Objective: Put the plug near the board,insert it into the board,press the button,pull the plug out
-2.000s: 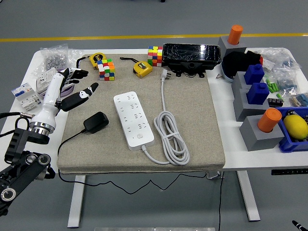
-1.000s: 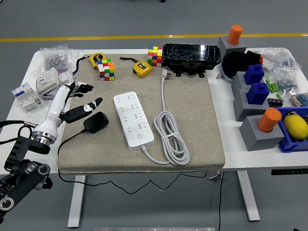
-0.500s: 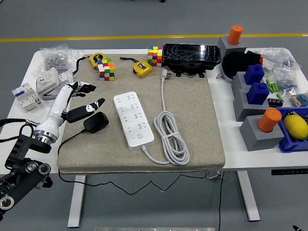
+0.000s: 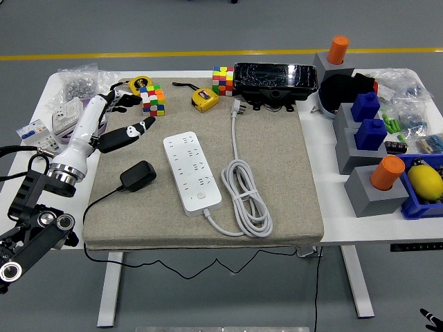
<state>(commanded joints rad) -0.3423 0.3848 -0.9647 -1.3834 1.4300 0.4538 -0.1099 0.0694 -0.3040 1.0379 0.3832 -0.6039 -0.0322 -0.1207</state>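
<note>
Head view: near the desk's front-left corner we see the black plug lying free on the mat, the white board just to its right, and, farther toward the left edge, the left hand with fingers spread, holding nothing.

Left hand raised over the mat's left edge, fingers spread, empty, apart from black plug lying below it. White board just right of plug, its cord coiled alongside. Desk cluttered.
</note>
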